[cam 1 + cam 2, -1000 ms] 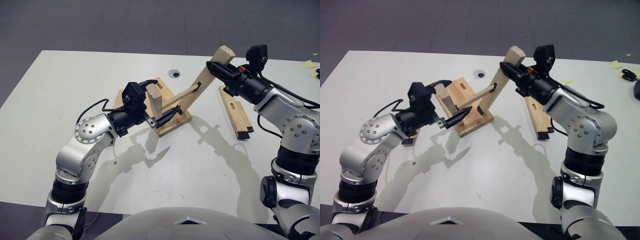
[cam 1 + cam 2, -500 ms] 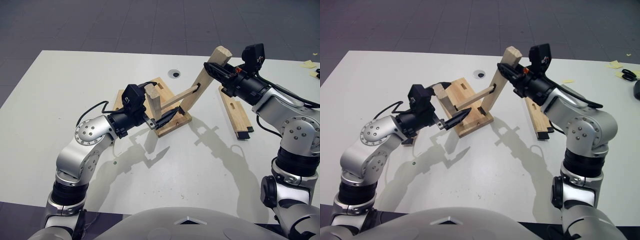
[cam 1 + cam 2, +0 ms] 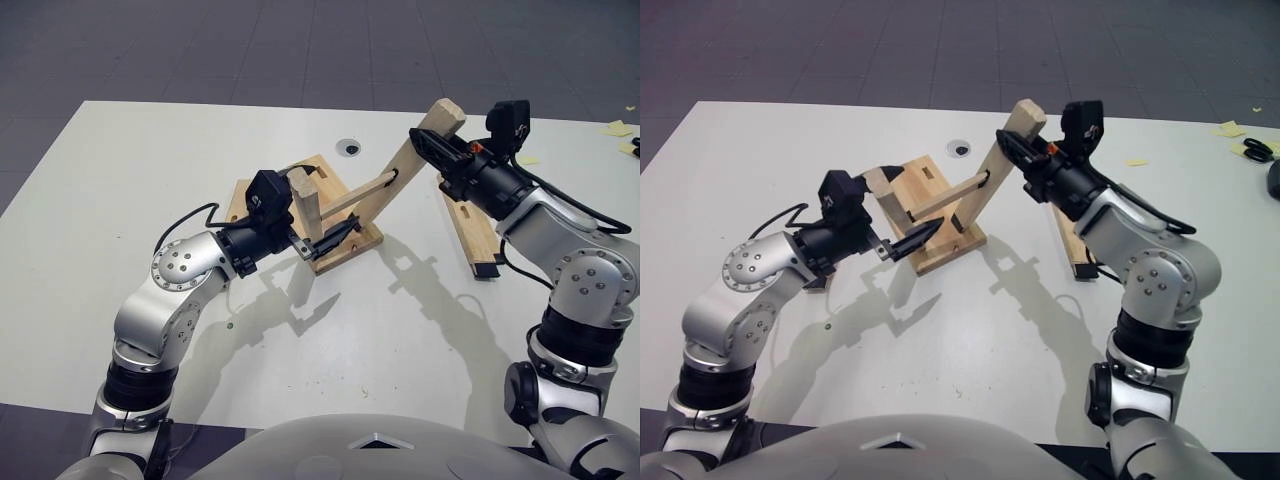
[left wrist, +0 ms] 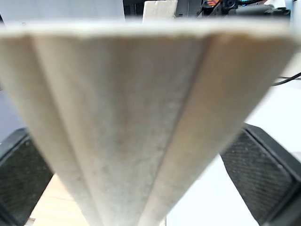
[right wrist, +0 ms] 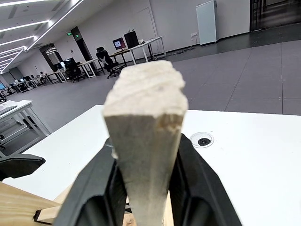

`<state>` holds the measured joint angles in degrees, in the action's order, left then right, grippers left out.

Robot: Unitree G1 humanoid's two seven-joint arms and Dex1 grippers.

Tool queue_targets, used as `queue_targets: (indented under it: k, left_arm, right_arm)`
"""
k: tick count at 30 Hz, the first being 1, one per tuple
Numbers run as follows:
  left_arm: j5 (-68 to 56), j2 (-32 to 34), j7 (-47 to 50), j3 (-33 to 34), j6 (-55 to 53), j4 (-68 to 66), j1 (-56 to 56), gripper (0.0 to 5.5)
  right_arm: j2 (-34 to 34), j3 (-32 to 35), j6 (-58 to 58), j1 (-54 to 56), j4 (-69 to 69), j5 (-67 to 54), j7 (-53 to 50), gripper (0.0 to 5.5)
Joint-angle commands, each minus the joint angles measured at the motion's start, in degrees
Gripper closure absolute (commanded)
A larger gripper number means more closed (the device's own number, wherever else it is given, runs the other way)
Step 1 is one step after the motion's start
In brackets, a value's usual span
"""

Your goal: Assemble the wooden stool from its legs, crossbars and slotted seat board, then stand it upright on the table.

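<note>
The slotted seat board [image 3: 912, 180] lies flat on the white table. A short leg [image 3: 307, 195] stands on it, and my left gripper [image 3: 345, 232] is shut on its lower part; up close the leg [image 4: 141, 117] runs between the two pads [image 4: 263, 179]. A second leg [image 3: 405, 165] leans from the board up to the right. My right gripper [image 3: 425, 140] is shut on it near its top end, with its fingers [image 5: 193, 183] on both sides of the wood [image 5: 146, 122]. A thin crossbar [image 3: 360, 192] runs between the two legs.
A loose wooden leg [image 3: 468, 225] with a dark end lies on the table under my right forearm. Another wooden piece [image 3: 237, 195] lies behind my left wrist. A cable hole [image 3: 349, 147] sits beyond the board. Yellow notes [image 3: 618, 128] lie at the far right edge.
My right arm's elbow has swung inward while the leaning leg has barely shifted. My left gripper and the upright leg have stayed put.
</note>
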<state>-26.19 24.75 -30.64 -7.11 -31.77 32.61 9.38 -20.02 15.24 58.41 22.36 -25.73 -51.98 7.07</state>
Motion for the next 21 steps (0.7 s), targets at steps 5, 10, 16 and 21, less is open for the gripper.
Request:
queue_targets:
  k: [5,10,16,21]
  left_arm:
    - [0.16,0.00,-0.16,-0.06,-0.03,0.24,0.17,0.10]
    - [0.29,-0.15,0.07,-0.18,0.02,0.33,-0.10,0.10]
    - [0.32,-0.24,0.02,-0.33,0.12,0.24,-0.32,0.10]
    - [0.21,-0.19,-0.11,0.00,0.01,0.29,-0.29,0.10]
  right_arm:
    - [-1.17,-2.38,-3.00,-0.92,0.85,3.10,1.97,4.48]
    - [-0.26,-3.17,-4.57,-0.80,1.40,4.31,2.04,4.48]
    - [1.34,-2.77,-6.09,1.05,2.49,4.40,0.65,4.48]
    - [-0.88,-3.97,-5.87,0.93,2.97,6.76,1.90,4.48]
